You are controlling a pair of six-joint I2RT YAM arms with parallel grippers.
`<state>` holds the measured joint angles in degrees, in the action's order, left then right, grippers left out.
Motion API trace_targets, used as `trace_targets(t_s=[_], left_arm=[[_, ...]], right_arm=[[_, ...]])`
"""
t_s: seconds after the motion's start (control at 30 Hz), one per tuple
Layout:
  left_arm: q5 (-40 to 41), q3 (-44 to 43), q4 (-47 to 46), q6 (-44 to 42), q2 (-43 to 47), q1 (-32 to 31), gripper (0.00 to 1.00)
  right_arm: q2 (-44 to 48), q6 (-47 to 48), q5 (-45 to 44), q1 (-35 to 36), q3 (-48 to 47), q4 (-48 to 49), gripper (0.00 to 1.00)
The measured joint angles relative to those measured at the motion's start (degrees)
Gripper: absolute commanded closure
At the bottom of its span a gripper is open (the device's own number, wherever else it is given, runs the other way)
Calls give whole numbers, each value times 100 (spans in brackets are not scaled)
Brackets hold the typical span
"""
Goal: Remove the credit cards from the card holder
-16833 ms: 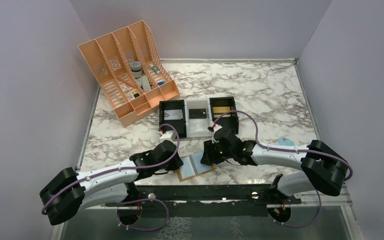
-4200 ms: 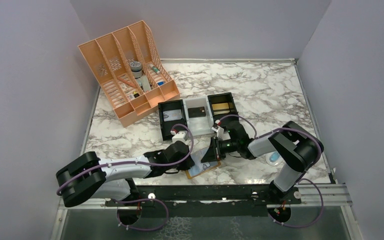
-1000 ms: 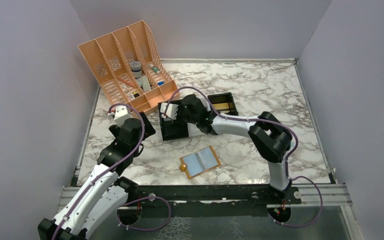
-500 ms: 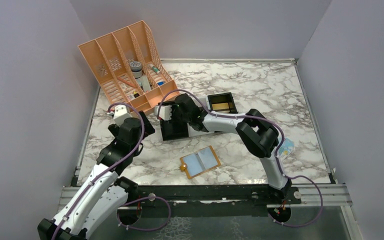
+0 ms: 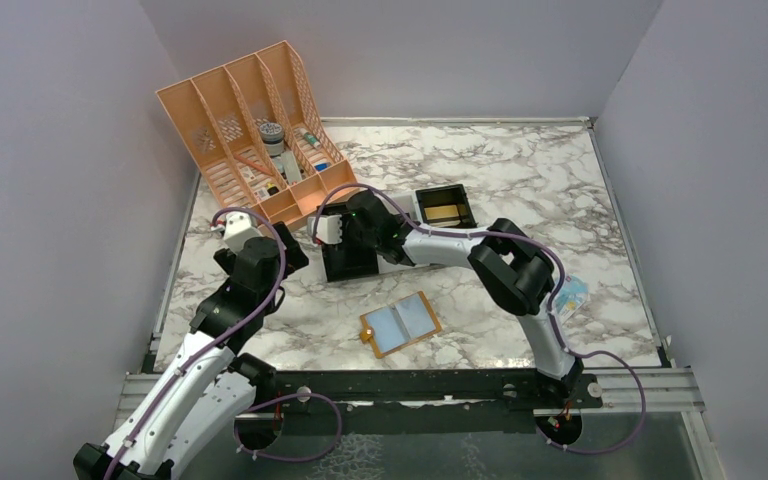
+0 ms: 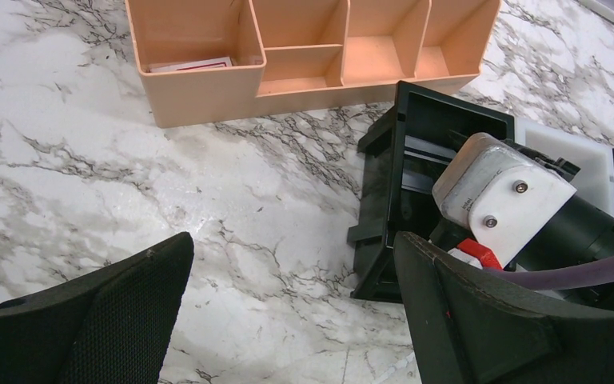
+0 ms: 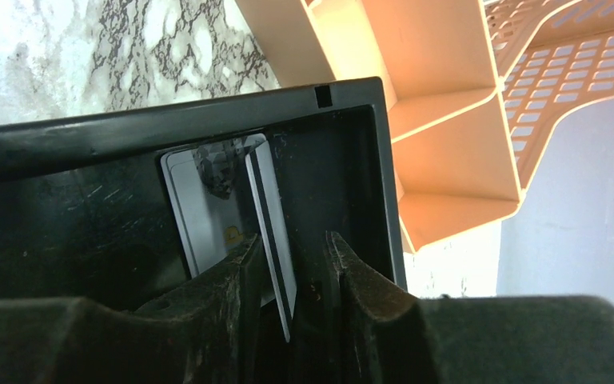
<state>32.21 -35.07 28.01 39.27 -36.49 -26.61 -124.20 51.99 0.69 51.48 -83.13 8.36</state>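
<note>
The card holder (image 5: 398,322) lies open like a book on the marble near the front, tan-edged with pale blue-grey panels and no gripper near it. My right gripper (image 5: 346,243) reaches down into the left black bin (image 5: 344,266). In the right wrist view its jaws (image 7: 288,250) stand slightly apart around a credit card (image 7: 267,202) that stands on edge, leaning toward the left finger with a gap to the right one. A second credit card (image 7: 201,210) lies flat on the bin floor. My left gripper (image 5: 260,256) hovers left of the bin, wide open (image 6: 292,276) and empty.
An orange desk organizer (image 5: 250,135) stands at the back left, close behind the bin. A second black bin (image 5: 445,208) with a tan item sits to the right. A clear-blue packet (image 5: 572,293) lies near the right arm's elbow. Grey walls enclose the table.
The right gripper's jaws have parted inside the left black bin, letting go of the card. The right arm moved a long way, over to the bin. The left arm has risen, moved left and opened its gripper.
</note>
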Motion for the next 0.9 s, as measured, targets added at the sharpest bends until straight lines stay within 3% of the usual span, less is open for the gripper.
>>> trace_targets(t_s=[0.13, 0.23, 0.9], left_arm=[[-4, 0, 0, -15, -24, 0, 1], [-31, -15, 0, -44, -85, 0, 1], [-684, -299, 28, -275, -372, 4, 1]], right_arm=[[48, -151, 48, 0, 0, -149, 66], [76, -313, 120, 0, 9, -221, 59], [199, -970, 387, -2, 39, -549, 58]])
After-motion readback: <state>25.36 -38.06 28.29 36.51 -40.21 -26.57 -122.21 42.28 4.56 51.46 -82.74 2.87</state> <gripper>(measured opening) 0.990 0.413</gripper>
